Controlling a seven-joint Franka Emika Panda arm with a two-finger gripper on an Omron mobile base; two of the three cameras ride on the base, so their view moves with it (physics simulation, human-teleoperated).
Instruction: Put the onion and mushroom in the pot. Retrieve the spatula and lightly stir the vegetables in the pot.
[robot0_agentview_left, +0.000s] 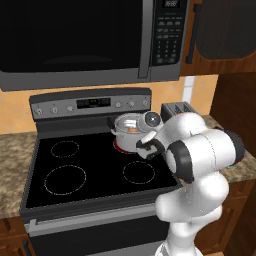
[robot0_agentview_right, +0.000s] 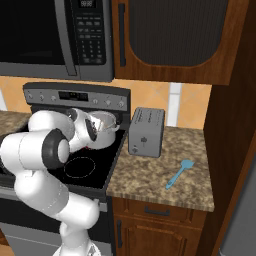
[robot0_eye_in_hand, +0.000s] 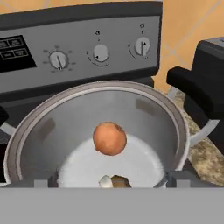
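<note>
Hand view looks down into the pot (robot0_eye_in_hand: 39, 131), where the onion (robot0_eye_in_hand: 110, 138) sits above the mushroom (robot0_eye_in_hand: 114, 181), with the end effector (robot0_eye_in_hand: 109, 179) fingers spread apart, gripping nothing.

The pot (robot0_eye_in_hand: 144, 109) is shiny brushed steel, the onion (robot0_eye_in_hand: 110, 138) smooth and matt. The stove top (robot0_agentview_left: 95, 170) is glossy black glass; the counter (robot0_agentview_right: 165, 170) is speckled stone, the cupboards (robot0_agentview_right: 175, 35) wood.
</note>
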